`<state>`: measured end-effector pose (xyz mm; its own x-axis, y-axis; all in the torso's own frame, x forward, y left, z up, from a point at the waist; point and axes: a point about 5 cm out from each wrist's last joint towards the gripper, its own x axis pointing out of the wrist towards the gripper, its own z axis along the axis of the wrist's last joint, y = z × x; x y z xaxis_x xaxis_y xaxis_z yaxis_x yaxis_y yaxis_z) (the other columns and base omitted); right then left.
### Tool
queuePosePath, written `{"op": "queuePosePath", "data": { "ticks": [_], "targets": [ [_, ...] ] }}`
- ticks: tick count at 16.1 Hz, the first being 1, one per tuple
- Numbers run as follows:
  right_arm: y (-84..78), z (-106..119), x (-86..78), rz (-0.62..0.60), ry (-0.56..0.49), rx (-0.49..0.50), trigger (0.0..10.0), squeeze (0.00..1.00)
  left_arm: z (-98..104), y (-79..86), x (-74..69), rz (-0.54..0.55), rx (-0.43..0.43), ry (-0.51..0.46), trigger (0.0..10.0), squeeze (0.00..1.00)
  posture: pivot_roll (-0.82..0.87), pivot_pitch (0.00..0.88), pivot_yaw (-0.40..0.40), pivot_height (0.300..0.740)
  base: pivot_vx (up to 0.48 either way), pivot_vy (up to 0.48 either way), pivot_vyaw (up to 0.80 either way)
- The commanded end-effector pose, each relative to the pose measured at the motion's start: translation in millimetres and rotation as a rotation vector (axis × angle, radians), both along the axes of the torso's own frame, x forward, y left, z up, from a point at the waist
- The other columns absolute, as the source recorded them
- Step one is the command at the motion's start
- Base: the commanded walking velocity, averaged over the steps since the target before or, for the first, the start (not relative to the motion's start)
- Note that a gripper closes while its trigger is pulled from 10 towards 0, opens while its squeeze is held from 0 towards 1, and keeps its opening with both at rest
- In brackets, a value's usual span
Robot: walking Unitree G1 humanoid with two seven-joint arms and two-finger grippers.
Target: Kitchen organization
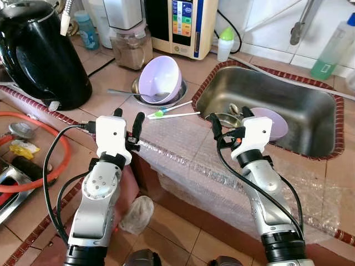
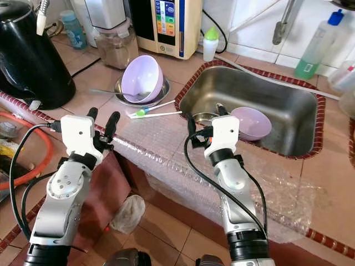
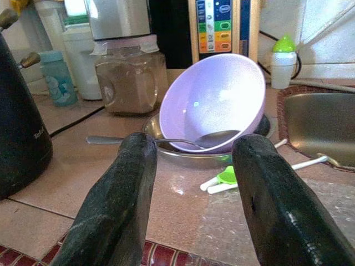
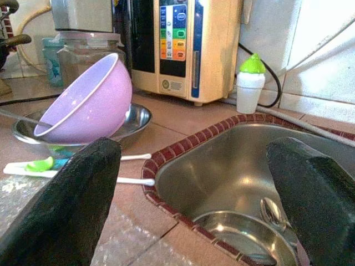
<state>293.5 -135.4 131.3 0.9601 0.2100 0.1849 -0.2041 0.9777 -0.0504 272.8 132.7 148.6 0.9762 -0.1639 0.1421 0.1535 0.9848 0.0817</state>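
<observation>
The left claw [image 1: 127,121] hovered spread and empty over the front edge of the surface [image 1: 105,100], with the tilted purple bowl [image 1: 160,78] ahead of it, resting in a metal dish [image 1: 178,94] with a spoon [image 3: 161,141]. The right claw [image 1: 228,119] hung spread and empty over the sink [image 1: 310,119], just before a second purple bowl [image 1: 274,123] in the basin. No writing was readable.

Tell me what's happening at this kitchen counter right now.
The robot stands at the counter with both tools open and empty. The left tool hovers before a purple bowl tilted in a metal dish. The right tool hangs over the sink, where a second purple bowl lies. Nothing is held yet.
</observation>
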Motion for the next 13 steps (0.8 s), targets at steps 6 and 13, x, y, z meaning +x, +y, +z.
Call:
{"op": "queuePosePath", "data": {
  "ticks": [6,13],
  "targets": [
    [0.1,-1.3,1.2,0.005,0.001,-0.001,10.0,0.0,0.6,-3.5,0.2,-0.029,-0.002,-0.006,10.0,0.0,-0.04,0.019,0.038,0.74,0.399,0.0,0.0],
    [0.0,-4.1,-0.3,0.015,0.01,-0.007,10.0,0.0,-3.0,-4.6,-7.6,-0.036,-0.005,0.001,10.0,0.0,-0.03,0.021,0.03,0.74,0.196,0.0,0.0]
  ]
}}
